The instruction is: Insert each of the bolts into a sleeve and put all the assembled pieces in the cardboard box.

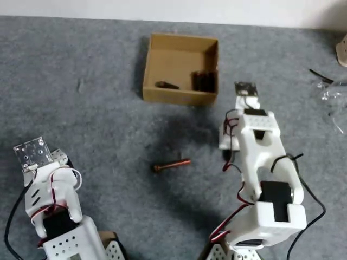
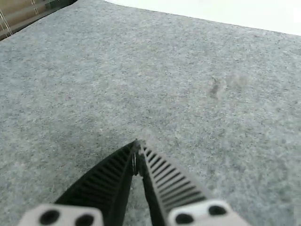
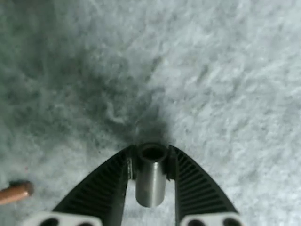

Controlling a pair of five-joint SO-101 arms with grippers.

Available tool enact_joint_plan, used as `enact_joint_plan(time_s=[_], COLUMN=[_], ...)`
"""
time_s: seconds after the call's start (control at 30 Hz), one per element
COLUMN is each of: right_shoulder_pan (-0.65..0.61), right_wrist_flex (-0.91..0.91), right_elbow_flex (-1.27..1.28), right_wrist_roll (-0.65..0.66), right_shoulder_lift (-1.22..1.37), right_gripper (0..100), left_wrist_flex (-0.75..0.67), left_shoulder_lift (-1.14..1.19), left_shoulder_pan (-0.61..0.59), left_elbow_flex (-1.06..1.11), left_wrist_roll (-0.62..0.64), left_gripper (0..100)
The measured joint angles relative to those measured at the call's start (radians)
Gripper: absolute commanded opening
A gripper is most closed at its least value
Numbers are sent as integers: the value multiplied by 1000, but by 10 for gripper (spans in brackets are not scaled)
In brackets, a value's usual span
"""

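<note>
A grey metal sleeve [image 3: 151,179] stands upright between the fingers of my right gripper [image 3: 151,150], which is part shut around it just above the grey carpet. The rounded end of a copper bolt [image 3: 15,192] shows close beside that gripper. In the high view the same bolt [image 1: 171,164] lies flat on the carpet, left of the right arm [image 1: 260,157]. The cardboard box [image 1: 162,95] sits at the back centre, with a bolt-like piece [image 1: 167,85] and dark sleeves [image 1: 203,81] inside. My left gripper [image 2: 138,147] is shut on nothing over bare carpet; its arm [image 1: 51,189] is at the front left.
Clear plastic bits and a black wire [image 1: 328,89] lie at the far right edge. The carpet's back edge [image 1: 173,21] meets a white surface. Open carpet lies between the two arms and in front of the box.
</note>
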Motion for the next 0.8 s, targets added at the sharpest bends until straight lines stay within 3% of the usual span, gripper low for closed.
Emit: enact_joint_plan(time_s=[0.3,0.53,0.8], right_shoulder_pan=[0,-2,-2], right_wrist_flex=[6,12,75], right_elbow_flex=[0,-9,-11], right_wrist_roll=[0,0,38], right_shoulder_lift=[0,0,0], right_gripper=[78,232,243], left_wrist_flex=[0,0,0], left_shoulder_lift=[0,0,0], left_shoulder_pan=[0,0,0], left_elbow_flex=[0,0,0], left_wrist_roll=[0,0,0], left_gripper=[8,8,8])
